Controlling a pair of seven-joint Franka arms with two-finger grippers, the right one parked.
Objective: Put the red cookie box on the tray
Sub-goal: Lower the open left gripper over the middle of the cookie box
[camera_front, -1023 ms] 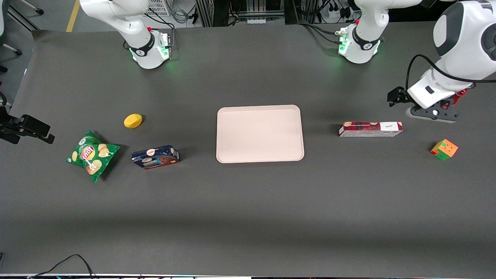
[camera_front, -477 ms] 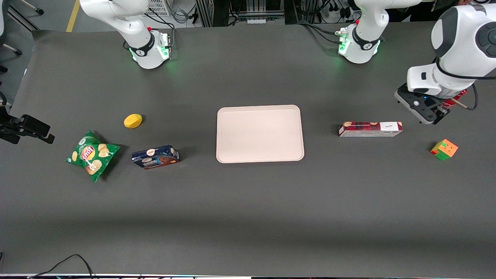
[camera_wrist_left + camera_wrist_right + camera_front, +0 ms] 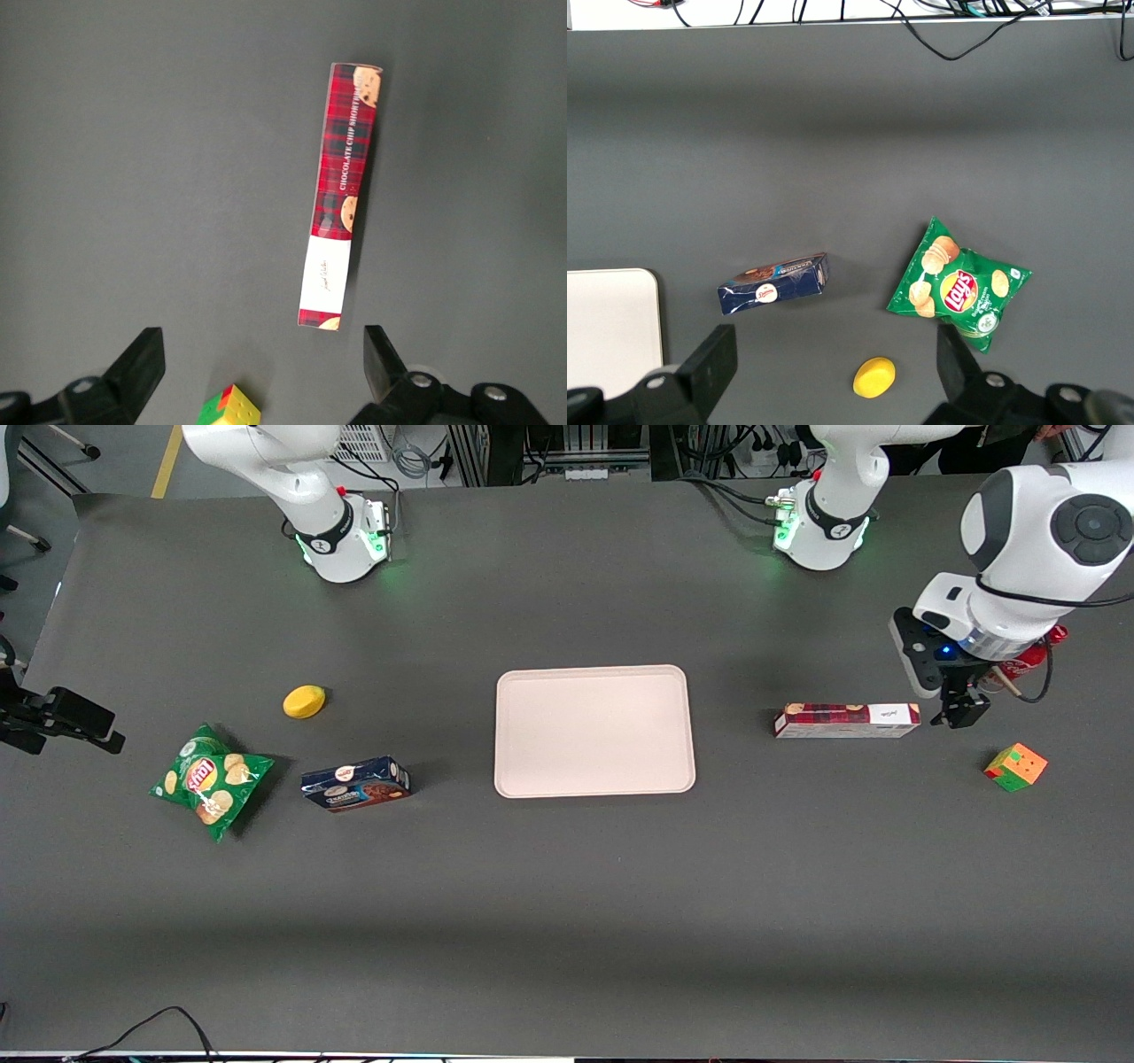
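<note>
Overhead, gripper [image 3: 257, 363] is hanging wide open, empty, near red cookie box [image 3: 341, 195]; light stiff carton, probably pinching across narrow mid-width.

1. the left arm's gripper [image 3: 961, 710] has swung round from its earlier level pose near the working arm's end of the table and now points down at the tabletop.
2. it has also shifted toward the red cookie box [image 3: 847, 720] and now hangs just beside that box's white end, between the box and the multicoloured puzzle cube [image 3: 1015, 767].
3. its fingers [image 3: 142, 363] are spread wide apart and grip nothing.
4. the arm's white upper joint has turned, so its round dark cap now faces the front camera.
</note>
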